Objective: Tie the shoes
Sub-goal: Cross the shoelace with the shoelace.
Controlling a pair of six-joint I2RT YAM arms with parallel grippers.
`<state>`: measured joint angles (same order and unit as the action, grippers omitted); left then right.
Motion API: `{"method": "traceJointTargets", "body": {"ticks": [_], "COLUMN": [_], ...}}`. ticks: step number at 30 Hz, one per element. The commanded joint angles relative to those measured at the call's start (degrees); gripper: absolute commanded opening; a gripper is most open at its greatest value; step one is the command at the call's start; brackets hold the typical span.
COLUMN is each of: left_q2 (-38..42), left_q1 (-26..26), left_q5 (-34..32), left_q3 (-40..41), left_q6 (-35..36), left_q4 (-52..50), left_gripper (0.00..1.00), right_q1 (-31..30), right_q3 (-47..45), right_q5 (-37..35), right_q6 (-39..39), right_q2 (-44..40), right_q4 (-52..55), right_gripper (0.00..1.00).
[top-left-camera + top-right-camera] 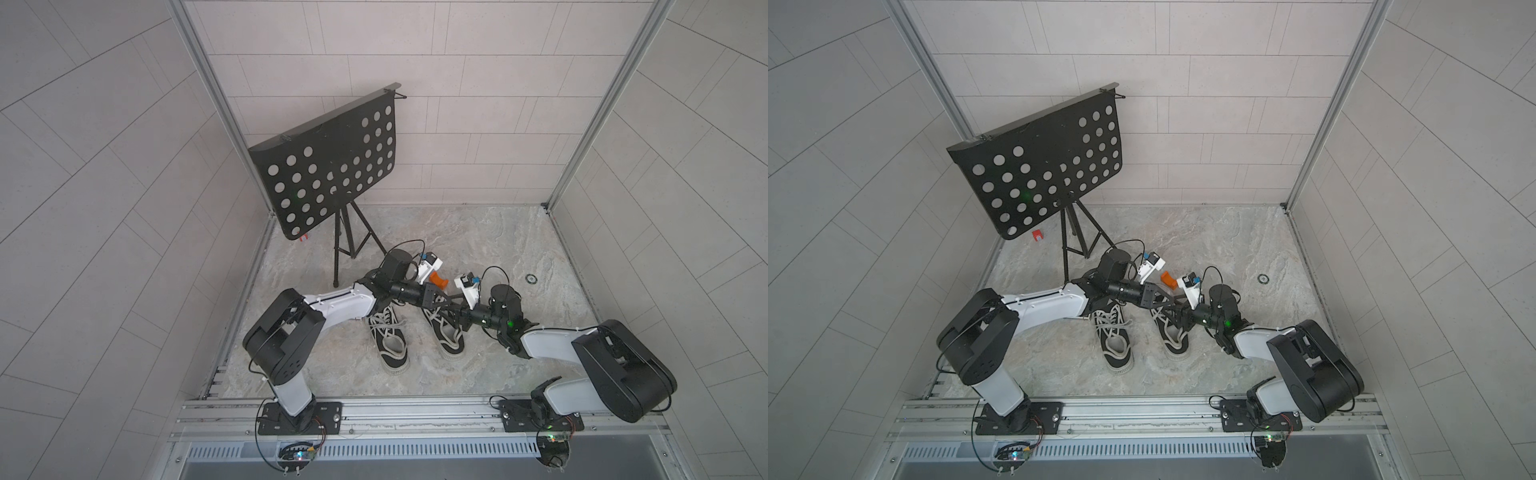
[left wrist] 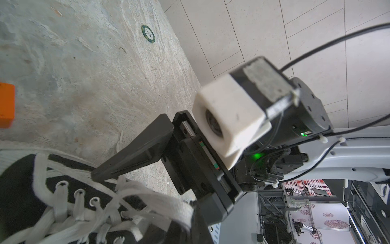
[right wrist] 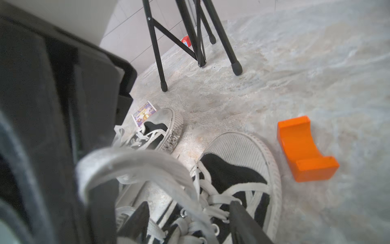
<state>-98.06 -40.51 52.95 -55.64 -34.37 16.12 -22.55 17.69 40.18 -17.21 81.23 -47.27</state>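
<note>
L gripper (image 1: 451, 306) is clamped tight, seemingly pinching a lace (image 3: 130, 160) that arcs up in a raised loop. R gripper (image 3: 190, 205) has jaws apart, approx halfway, straddling the crossed lacing of R shoe (image 1: 446, 336), w/ nothing pinched that I can see.

Risks, my read:
- The tips sit nearly touching, so any closing or pull could knock gripper vs gripper.
- R jaws could bite a threaded crossing instead of the free strand, which jams things & forms no knot.
- The flat lace could slide out of L's pinch if tension comes on sideways.
- R shoe stands mid-worktop (image 1: 478, 232), toe away from the robot, w/ L shoe (image 1: 388, 336) just beside it. Nothing pins either, so a hard tug prob drags or tips R shoe, maybe into the orange block (image 3: 301, 147) near its toe.

Pose: L arm (image 1: 340, 303) reaches low across L shoe's toe end, forearm approx level, wrist turned toward R arm (image 1: 548, 343). R arm is folded, elbow out wide, forearm coming inward, gripper angled down at R shoe.
</note>
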Motion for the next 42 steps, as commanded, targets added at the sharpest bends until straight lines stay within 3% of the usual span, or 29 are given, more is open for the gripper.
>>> {"method": "traceJointTargets", "body": {"ticks": [1,5,6,9,11,14,20,23,27,30,35,42], "left_q2": [-0.7,2.0,3.2,8.0,12.2,18.8,24.2,22.0,16.5,11.3,6.0,3.8], "left_q1": [0.3,1.3,1.8,2.3,2.2,1.5,-4.9,-10.8,-14.8,-15.3,-15.1,-14.7], "left_q5": [1.1,-2.7,-4.6,-13.4,-21.1,-27.8,-30.5,-33.2,-33.4,-35.8,-46.7,-52.0], "left_q3": [-1.3,-0.6,-0.1,1.4,2.5,5.0,6.1,3.7,1.0,-1.4,-2.6,-1.8], "left_q6": [1.3,3.9,4.9,10.1,14.0,19.4,26.9,29.5,30.7,32.3,34.9,36.5], "left_q4": [-1.0,-4.7,-6.1,-12.5,-16.4,-18.7,-21.2,-23.2,-22.5,-23.6,-22.8,-17.0], "left_gripper": [0.14,0.28,0.33,0.51,0.56,0.57,0.51,0.46,0.43,0.41,0.36,0.37], "right_q1": [-0.4,-0.4,-0.4,-0.4,-0.4,-0.4,-0.4,-0.3,-0.4,-0.4,-0.3,-0.2], "right_q3": [0.4,0.6,0.6,0.4,0.6,1.8,3.2,3.3,3.7,3.7,3.7,3.7], "right_q5": [-0.5,0.0,0.1,-0.4,-1.0,-2.1,-4.4,-4.8,-4.9,-4.8,-4.5,-3.4], "right_q6": [-2.0,-3.8,-4.3,-6.2,-7.4,-8.9,-10.7,-11.2,-11.3,-11.3,-11.5,-13.3], "right_q2": [1.4,1.7,1.5,0.6,-0.4,-2.2,-4.6,-4.5,-4.3,-4.7,-6.3,-8.3], "right_q4": [-5.5,-5.0,-4.5,-3.1,-1.2,4.5,12.3,13.0,14.1,14.5,16.2,16.6], "right_gripper": [0.37,0.04,0.0,0.0,0.0,0.0,0.0,0.0,0.0,0.0,0.0,0.0]}}
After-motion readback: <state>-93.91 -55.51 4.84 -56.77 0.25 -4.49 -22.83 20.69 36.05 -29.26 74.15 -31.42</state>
